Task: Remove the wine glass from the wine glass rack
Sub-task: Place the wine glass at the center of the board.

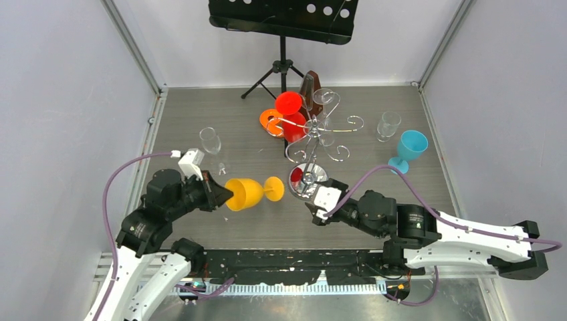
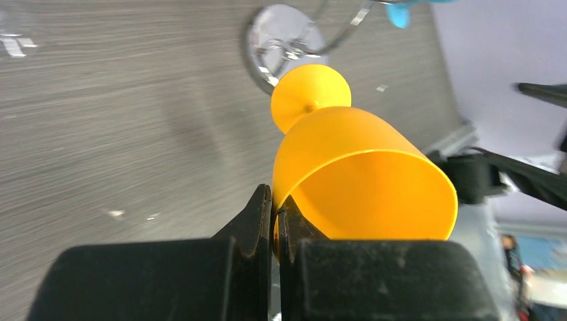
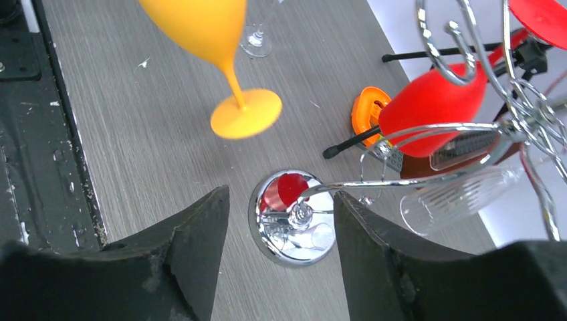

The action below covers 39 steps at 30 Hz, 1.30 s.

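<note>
Pinching the rim of the yellow wine glass [image 1: 246, 192], the left fingers [image 2: 261, 217] are clamping fully shut on it, holding it on its side over the worktop [image 1: 281, 227], off the wine glass rack [image 1: 319, 130] and just beside its round base [image 3: 294, 221]. The right fingers [image 3: 194, 247] are standing apart, gripping nothing, flanking that base.

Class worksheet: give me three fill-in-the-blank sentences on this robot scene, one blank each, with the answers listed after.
1. The left gripper is shut on the ____ of the yellow wine glass.
2. The right gripper is ____ above the round base of the wine glass rack.
3. The opaque goblet standing at the far right is coloured ____.
Missing words: rim; open; blue.
</note>
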Motion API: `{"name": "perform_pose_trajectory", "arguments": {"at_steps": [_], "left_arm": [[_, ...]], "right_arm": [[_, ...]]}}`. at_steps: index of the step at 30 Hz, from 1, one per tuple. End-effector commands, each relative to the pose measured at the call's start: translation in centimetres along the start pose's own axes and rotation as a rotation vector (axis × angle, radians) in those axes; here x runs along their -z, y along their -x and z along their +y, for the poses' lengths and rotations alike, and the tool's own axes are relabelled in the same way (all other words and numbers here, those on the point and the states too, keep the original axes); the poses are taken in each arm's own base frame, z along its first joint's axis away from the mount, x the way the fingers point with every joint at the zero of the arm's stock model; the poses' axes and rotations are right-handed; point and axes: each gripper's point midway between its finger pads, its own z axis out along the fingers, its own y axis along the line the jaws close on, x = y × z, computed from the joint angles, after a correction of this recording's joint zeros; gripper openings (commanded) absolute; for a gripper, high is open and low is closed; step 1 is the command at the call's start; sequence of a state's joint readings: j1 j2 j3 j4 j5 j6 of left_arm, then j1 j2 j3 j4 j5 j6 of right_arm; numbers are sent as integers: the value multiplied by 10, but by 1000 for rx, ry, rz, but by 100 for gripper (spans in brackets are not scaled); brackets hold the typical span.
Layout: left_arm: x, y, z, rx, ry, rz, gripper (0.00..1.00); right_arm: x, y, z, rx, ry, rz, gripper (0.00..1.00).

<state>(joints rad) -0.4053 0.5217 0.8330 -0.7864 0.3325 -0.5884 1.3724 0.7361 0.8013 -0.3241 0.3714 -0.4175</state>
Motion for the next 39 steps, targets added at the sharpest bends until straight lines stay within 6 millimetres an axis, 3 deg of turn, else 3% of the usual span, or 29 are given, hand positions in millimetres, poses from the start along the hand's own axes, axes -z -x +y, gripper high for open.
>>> {"name": "perform_pose_trajectory", "arguments": {"at_steps": [1, 9, 21, 32, 39], "left_arm": [[16, 13, 45, -84, 274, -55, 0], [23, 26, 93, -119, 554, -72, 0], [38, 55, 126, -195, 834, -59, 0], [28, 67, 144, -145, 872, 27, 0], [15, 62, 166, -68, 860, 95, 0]], "right_arm": [[12, -2, -18, -91, -96, 7, 66], [19, -16, -37, -204, -238, 109, 79], [5, -20, -21, -391, -180, 188, 82], [-10, -32, -14, -516, -130, 213, 82], [-17, -40, -9, -550, -112, 240, 82]]}}
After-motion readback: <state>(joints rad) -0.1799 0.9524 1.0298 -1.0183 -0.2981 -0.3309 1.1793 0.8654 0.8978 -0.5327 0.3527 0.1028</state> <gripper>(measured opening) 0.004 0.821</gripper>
